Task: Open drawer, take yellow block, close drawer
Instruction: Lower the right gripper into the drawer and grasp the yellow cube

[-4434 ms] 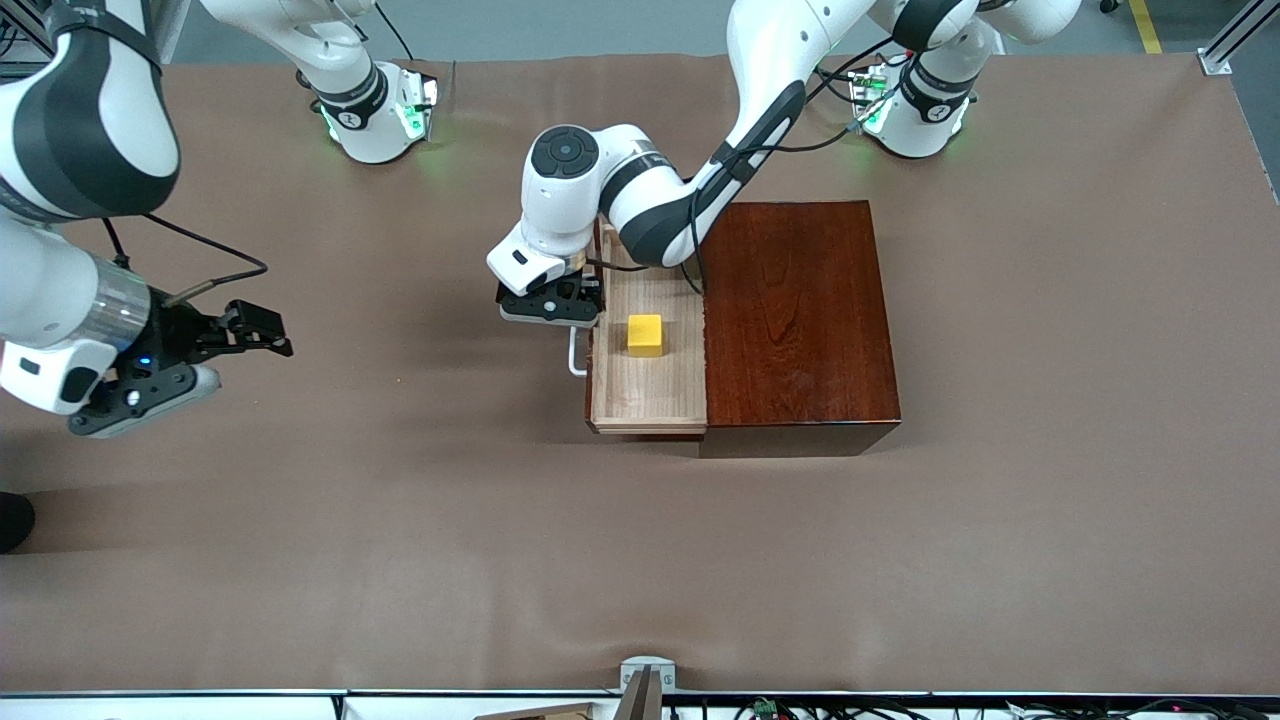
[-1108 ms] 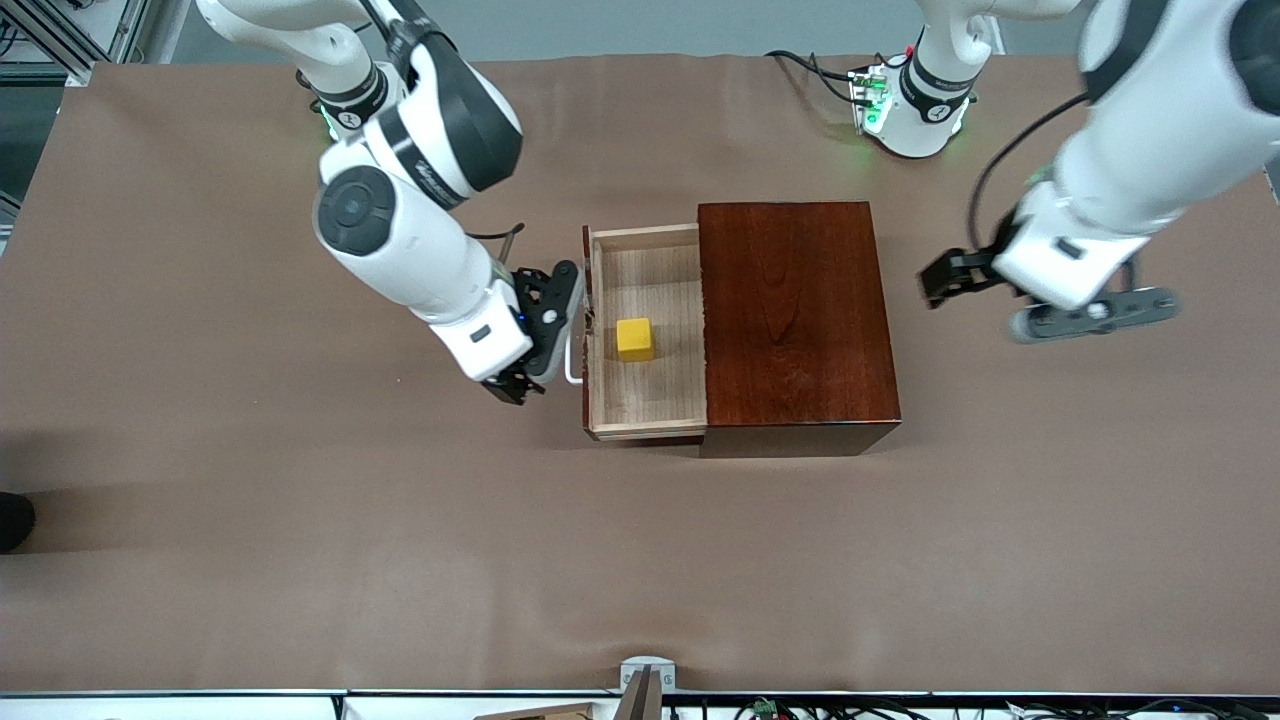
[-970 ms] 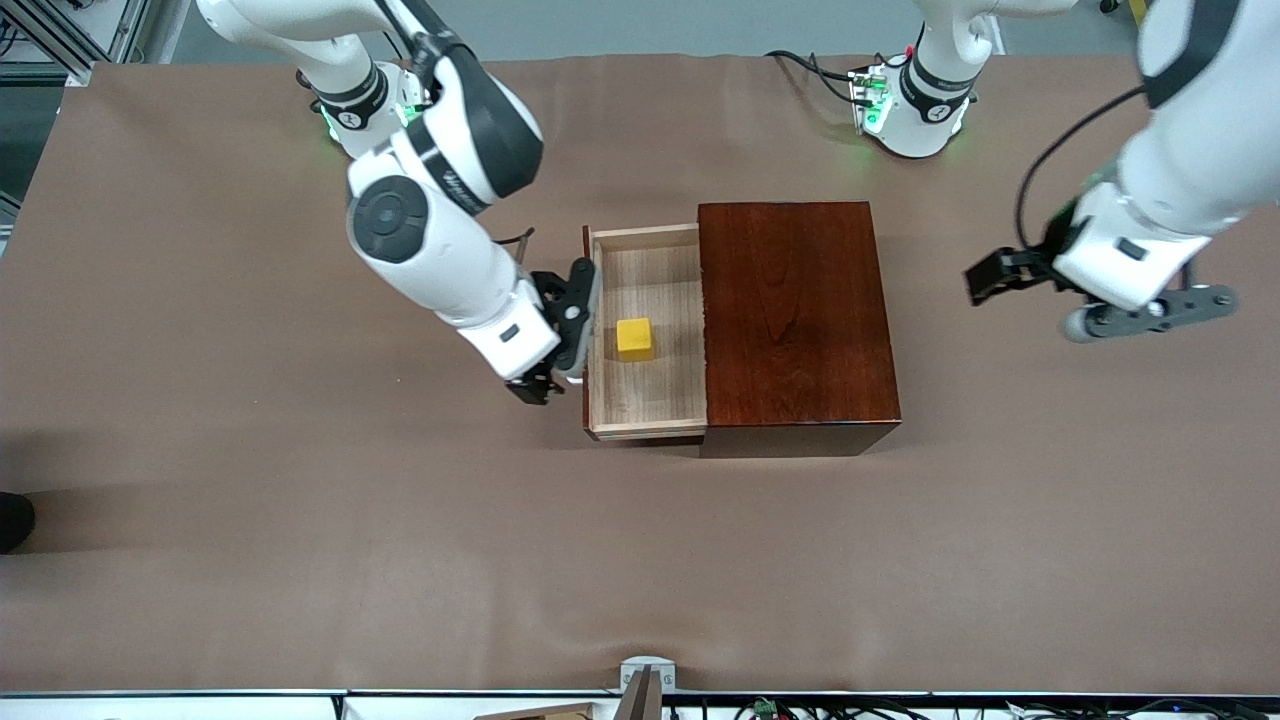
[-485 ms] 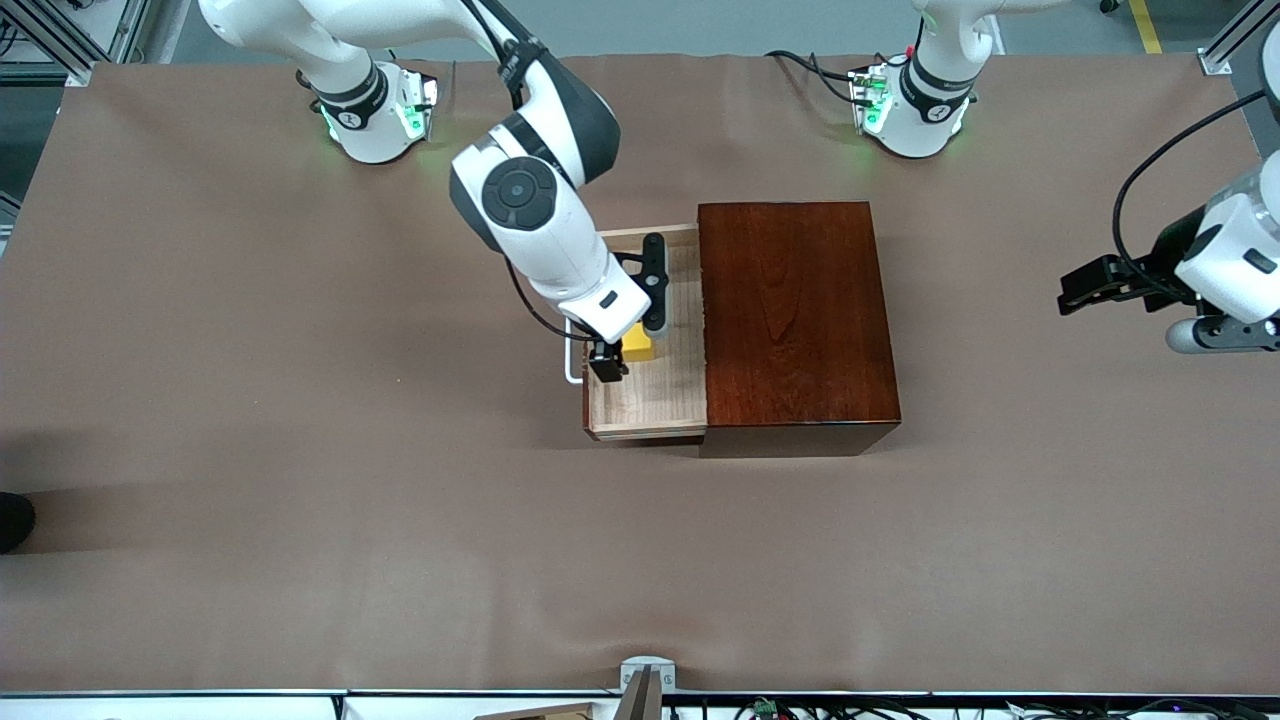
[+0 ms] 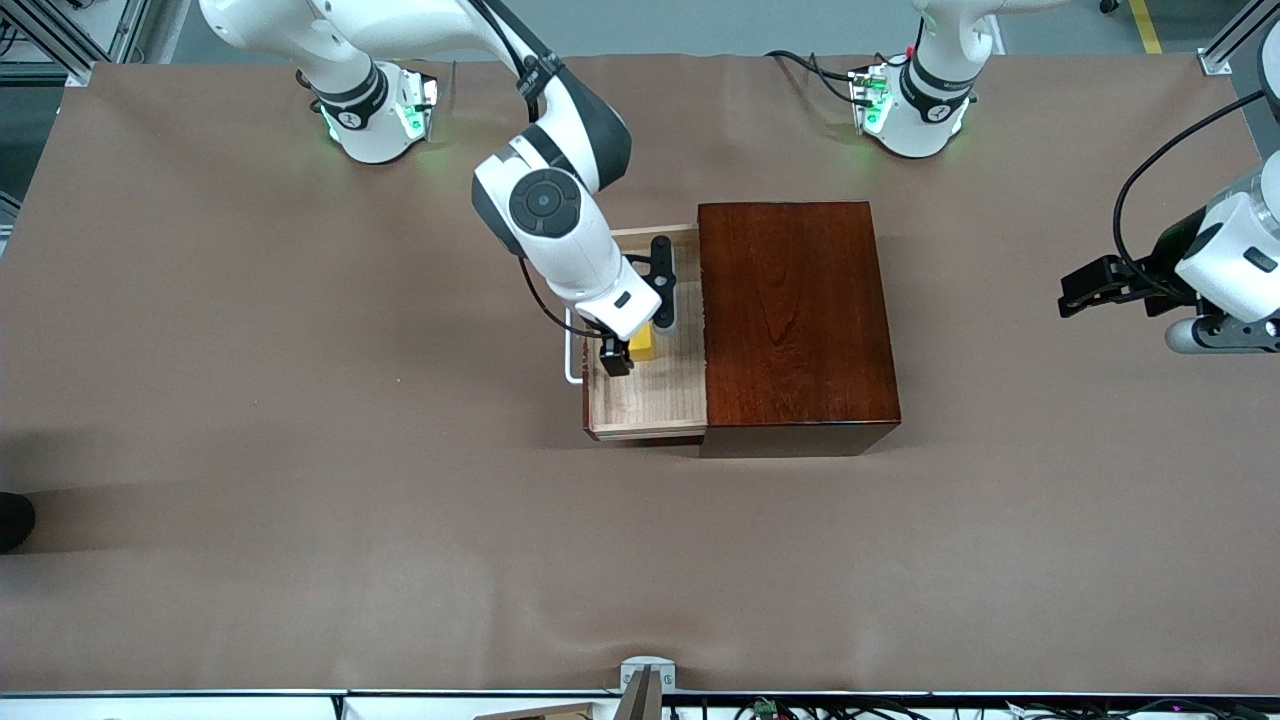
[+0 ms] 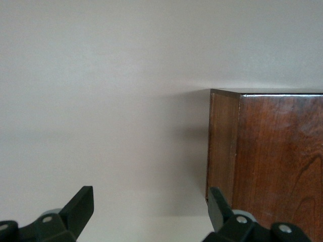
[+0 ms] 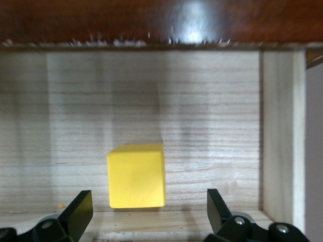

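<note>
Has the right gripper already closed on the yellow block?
No; the right gripper is open over the drawer, with the yellow block resting untouched on its floor.

No legible text, label, brand, number or sign is found in any view. Small markings on the collars at the arm bases are present but cannot be read.

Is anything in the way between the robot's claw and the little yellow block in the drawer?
Nothing visible blocks it. The drawer is pulled open, and the yellow block sits alone on its pale wood floor. The right gripper hangs open over the drawer, a finger on each side of the block. The left gripper waits over the table, away from the drawer.
</note>
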`<state>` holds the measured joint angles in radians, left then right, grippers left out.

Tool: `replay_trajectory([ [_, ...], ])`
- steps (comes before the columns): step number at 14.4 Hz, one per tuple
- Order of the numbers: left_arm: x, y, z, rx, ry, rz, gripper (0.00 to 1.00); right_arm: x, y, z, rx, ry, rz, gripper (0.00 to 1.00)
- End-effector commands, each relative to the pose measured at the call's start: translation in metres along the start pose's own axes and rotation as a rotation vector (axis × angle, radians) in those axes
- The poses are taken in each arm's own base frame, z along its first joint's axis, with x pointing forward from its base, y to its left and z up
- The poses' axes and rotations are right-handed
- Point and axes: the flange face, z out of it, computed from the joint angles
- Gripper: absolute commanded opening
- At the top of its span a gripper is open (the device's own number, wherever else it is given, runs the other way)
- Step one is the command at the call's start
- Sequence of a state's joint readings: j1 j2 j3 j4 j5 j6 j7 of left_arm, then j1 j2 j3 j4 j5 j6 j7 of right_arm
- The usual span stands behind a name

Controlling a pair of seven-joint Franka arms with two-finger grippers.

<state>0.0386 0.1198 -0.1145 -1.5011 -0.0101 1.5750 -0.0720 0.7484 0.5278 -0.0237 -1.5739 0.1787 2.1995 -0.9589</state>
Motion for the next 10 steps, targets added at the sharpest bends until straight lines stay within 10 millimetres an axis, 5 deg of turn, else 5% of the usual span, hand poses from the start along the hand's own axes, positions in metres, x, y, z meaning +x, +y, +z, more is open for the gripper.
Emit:
replay_trajectory([
  [1, -0.005, 0.006, -0.004, -0.003, 0.025, 0.008, 1.0, 0.0, -0.003, 0.022, 0.013, -0.016, -0.003, 1.0],
  [7, 0.002, -0.002, 0.005, 0.035, 0.029, 0.003, 1.0, 0.012, -0.012, 0.041, 0.002, -0.018, -0.034, 1.0],
  [8, 0.001, -0.003, 0.005, 0.035, 0.027, 0.002, 1.0, 0.012, -0.012, 0.042, 0.003, -0.019, -0.038, 0.74],
  [9, 0.0, -0.004, 0.0, 0.035, 0.036, 0.006, 1.0, 0.011, -0.011, 0.041, 0.006, -0.021, -0.035, 0.15],
  [10, 0.001, -0.004, 0.002, 0.035, 0.033, 0.005, 1.0, 0.011, -0.011, 0.041, 0.005, -0.022, -0.038, 0.0],
])
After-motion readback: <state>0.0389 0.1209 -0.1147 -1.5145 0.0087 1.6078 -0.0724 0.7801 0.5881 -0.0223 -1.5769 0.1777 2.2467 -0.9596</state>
